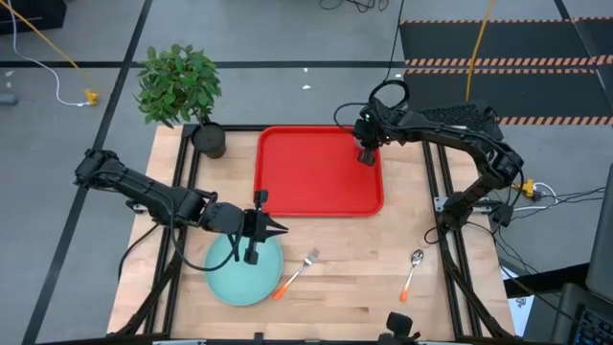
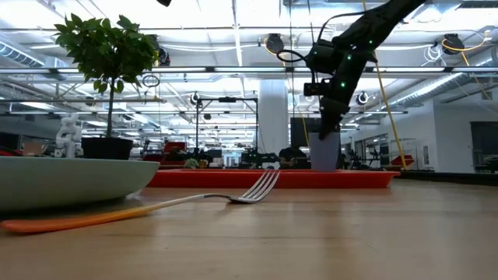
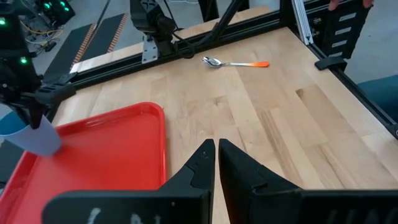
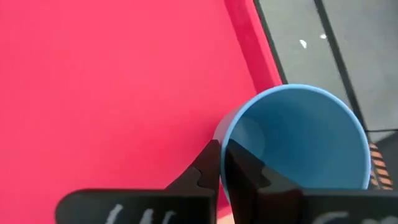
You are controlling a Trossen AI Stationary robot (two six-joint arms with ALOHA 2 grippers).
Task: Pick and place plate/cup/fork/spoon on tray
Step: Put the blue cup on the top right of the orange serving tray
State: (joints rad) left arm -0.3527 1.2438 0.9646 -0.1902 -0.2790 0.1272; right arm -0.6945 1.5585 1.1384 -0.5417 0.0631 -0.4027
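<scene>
While the right claw (image 4: 221,163) pinched the cup's (image 4: 298,140) rim just above the tray (image 1: 306,182), release remained; left claw (image 3: 216,155) closed, empty

glossy plastic tray (image 1: 287,192), wooden table (image 1: 354,268)

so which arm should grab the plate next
Probably the left. Its gripper hovers at the plate, fingers shut and empty. The right gripper is across the table, pinching the cup over the tray.
</scene>
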